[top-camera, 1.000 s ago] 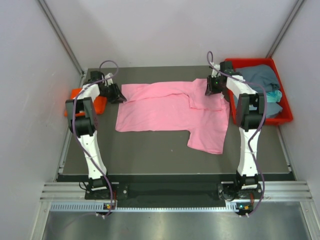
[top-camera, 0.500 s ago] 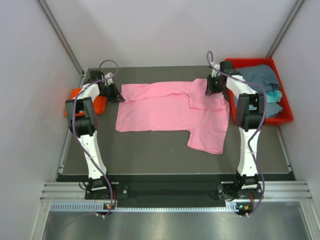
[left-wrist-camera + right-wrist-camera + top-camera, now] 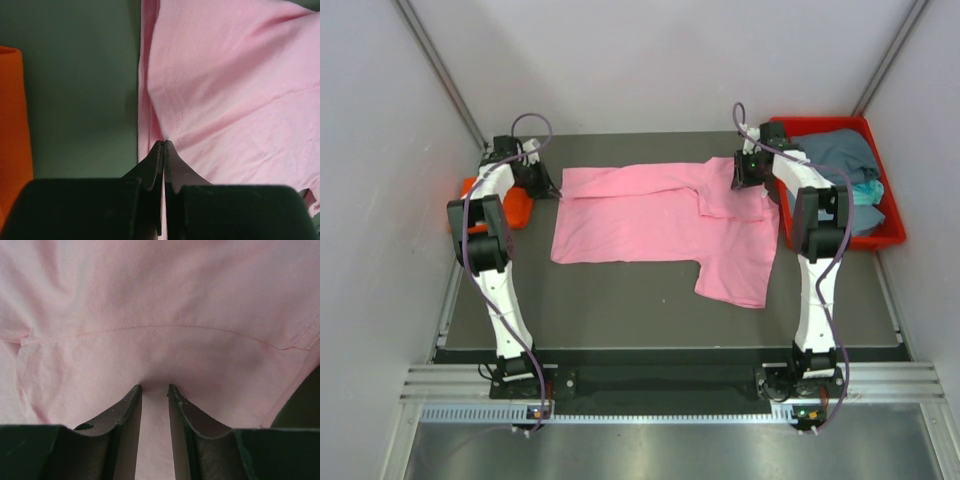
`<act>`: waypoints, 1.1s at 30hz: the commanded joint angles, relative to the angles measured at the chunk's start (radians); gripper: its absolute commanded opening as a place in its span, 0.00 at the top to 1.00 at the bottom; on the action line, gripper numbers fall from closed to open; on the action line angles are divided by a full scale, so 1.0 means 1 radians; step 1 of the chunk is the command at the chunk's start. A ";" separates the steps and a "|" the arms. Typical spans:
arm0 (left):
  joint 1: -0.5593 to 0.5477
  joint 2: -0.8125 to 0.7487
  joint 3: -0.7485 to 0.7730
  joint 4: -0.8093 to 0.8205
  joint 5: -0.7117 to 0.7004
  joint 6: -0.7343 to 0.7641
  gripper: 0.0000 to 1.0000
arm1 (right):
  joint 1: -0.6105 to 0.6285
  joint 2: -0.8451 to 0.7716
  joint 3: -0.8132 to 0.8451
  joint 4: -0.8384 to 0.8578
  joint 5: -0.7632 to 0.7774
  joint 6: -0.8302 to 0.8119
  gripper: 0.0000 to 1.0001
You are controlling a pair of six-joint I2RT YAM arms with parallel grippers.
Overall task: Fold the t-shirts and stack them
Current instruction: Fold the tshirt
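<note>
Since the left tool has cloth in it, the step in hand looks like a fold of the pink shirt. It lies spread over the far half of the counter, with its right part doubled over and one flap reaching toward the near edge.

The left tool has its fingers pressed together on the shirt's far left corner, and the hem puckers into the tips. The right tool stands at the far right of the shirt, its jaws narrowly apart with nothing squeezed between them.

To do this well, I would raise both corners together and level, keeping the far edge lightly taut so it comes over as one straight line. The left pinch looks thin, right at the hem, so a slow pull suits it; a jerk could slip the cloth out.

The orange shirt lies just left of the left tool, and the tray of other shirts sits just right of the right one. Both arms should travel toward the near side, not outward.
</note>
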 commanded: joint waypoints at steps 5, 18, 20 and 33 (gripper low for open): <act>0.010 -0.078 0.037 -0.024 -0.062 0.056 1.00 | 0.007 -0.023 0.019 0.014 0.026 -0.034 0.71; 0.010 -0.109 0.044 -0.017 -0.019 0.050 1.00 | -0.013 -0.154 -0.051 0.012 0.048 -0.034 0.68; 0.010 -0.110 0.062 -0.013 -0.015 0.051 1.00 | -0.025 -0.201 -0.100 0.017 0.046 -0.031 0.67; 0.010 -0.116 0.049 -0.079 0.083 0.051 1.00 | -0.039 -0.232 -0.131 0.022 0.011 -0.030 0.67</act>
